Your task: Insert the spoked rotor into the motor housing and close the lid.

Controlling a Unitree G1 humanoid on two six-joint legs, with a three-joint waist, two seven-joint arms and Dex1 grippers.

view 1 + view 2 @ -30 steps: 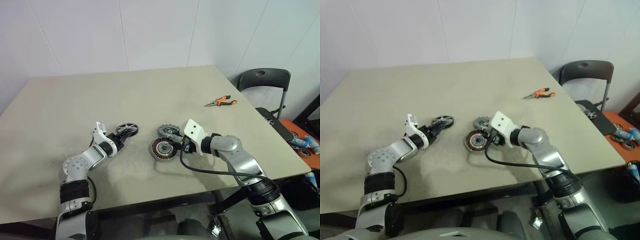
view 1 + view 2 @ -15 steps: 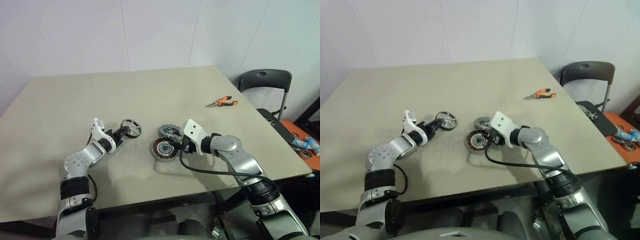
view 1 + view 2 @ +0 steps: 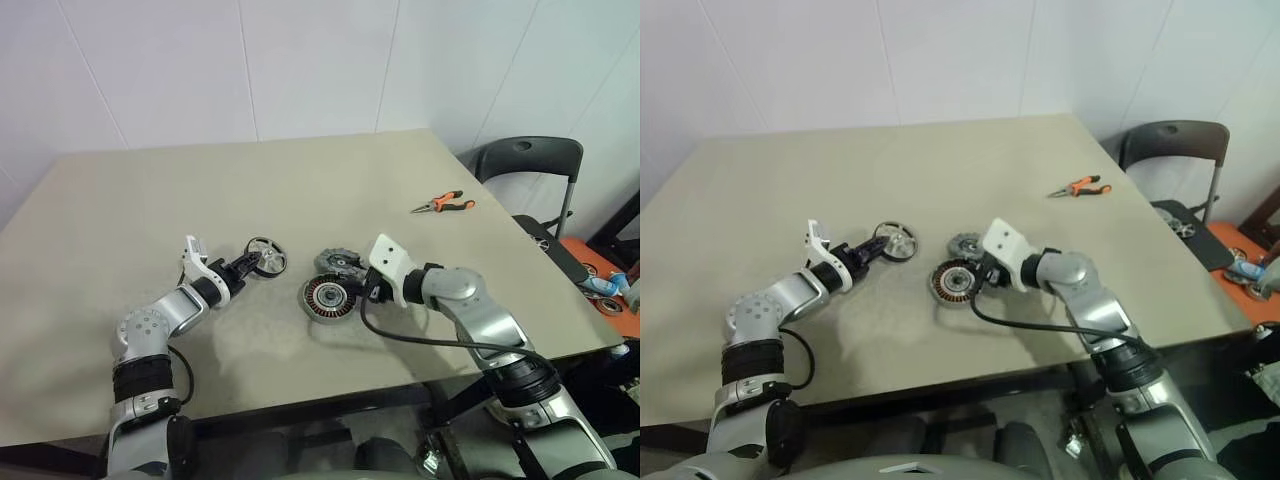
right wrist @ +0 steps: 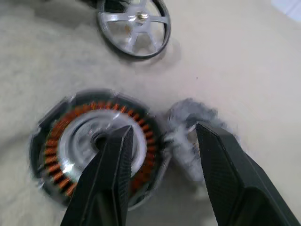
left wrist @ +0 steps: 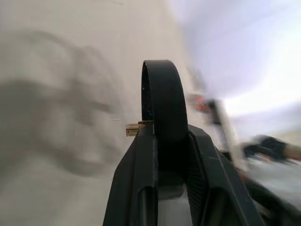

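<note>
1. Now your left gripper (image 3: 243,266) is pinching the rotor (image 3: 266,257) by its rim and holding it on edge, off the table (image 3: 300,180), just left of the housing (image 3: 325,298).
2. Your right gripper (image 4: 162,146) is hanging over the housing's far-right rim with its fingers (image 4: 113,155) spread and nothing between them.
3. The housing is lying open, copper windings showing, so insertion is not yet done.
4. The lid (image 3: 337,264) is resting on the table, touching the housing's far side; closing is left too.
5. You are working with open table left of and beyond the housing, so the rotor has room to swing across.
6. The near table edge is lying fairly near the housing, and pliers (image 3: 441,205) are sitting well right of it.
7. Judging by this, your right gripper is crowding the housing's top and may need clearing.
</note>
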